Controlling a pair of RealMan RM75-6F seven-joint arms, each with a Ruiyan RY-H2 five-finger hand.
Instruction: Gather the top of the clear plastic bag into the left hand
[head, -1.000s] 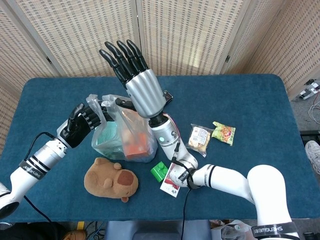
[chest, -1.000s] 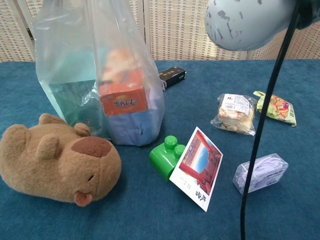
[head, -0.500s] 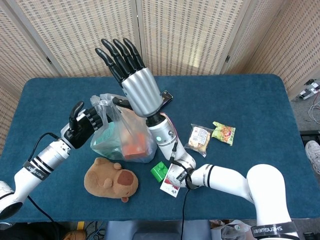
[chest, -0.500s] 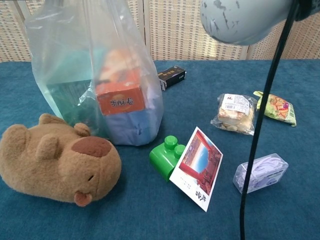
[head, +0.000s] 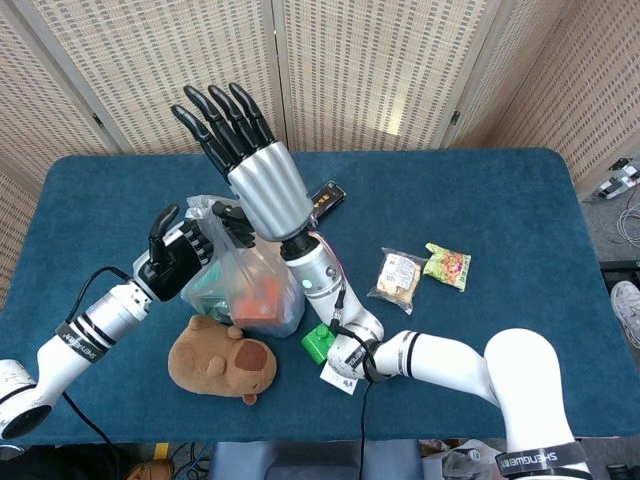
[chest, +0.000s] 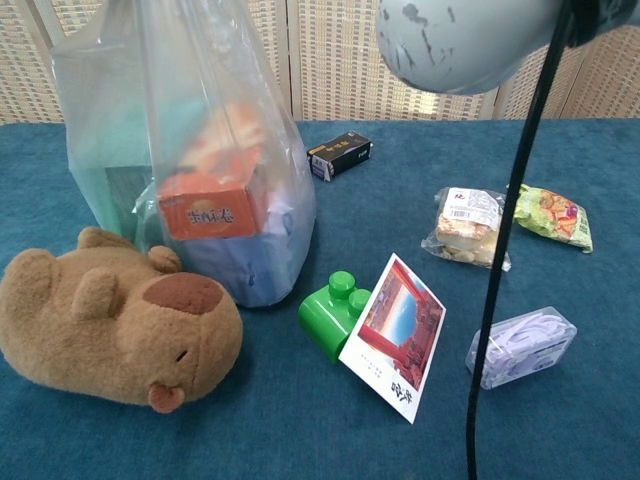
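Note:
The clear plastic bag (head: 250, 290) stands upright on the blue table with an orange box (chest: 205, 205) and teal items inside. In the chest view the bag (chest: 120, 110) rises out of the top of the frame. My left hand (head: 180, 258) grips the bag's gathered top at its left side, fingers curled into the plastic and thumb up. My right hand (head: 250, 175) hovers above the bag's top, fingers spread and pointing up, holding nothing. Its thumb lies close to the bag's mouth; whether it touches is unclear.
A brown capybara plush (chest: 110, 335) lies against the bag's front. A green block (chest: 335, 312) and a picture card (chest: 395, 335) sit to the right, then two snack packs (head: 398, 278) (head: 447, 266), a clear pouch (chest: 520, 345) and a black box (chest: 340, 155) behind. A black cable (chest: 505, 260) hangs down.
My right hand has moved left and my left hand slightly right, and the bag has shifted and leaned left. The orange box inside has slid left and lower.

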